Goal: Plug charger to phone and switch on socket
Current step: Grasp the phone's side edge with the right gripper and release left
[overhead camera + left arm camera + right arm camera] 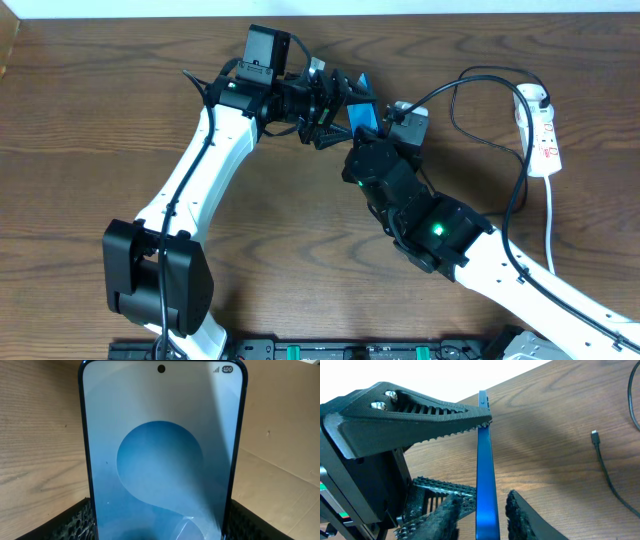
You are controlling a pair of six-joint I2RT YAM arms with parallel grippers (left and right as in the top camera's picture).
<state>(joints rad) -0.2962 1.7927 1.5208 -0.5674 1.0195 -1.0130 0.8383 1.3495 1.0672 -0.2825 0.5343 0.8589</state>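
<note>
Overhead, the brown worktop [90,120] fills the picture, and two arms meet over its middle. The white socket [541,130] lies far off on the right side. The left hand [340,105] holds the phone [363,114] by its two long edges, with the blue screen facing that hand's camera. The right hand [485,502] is narrow, with one finger on each flat side of the phone. I cannot tell if it is squeezing. The charger [615,485] lies on the worktop, away from the phone, and its tiny tip [594,436] is free.

I think the right hand is taking hold of the phone. To do this well, it should squeeze softly and evenly. The left hand should not let go until the phone sits firm. The end with the plug hole should stay clear for the tip.
</note>
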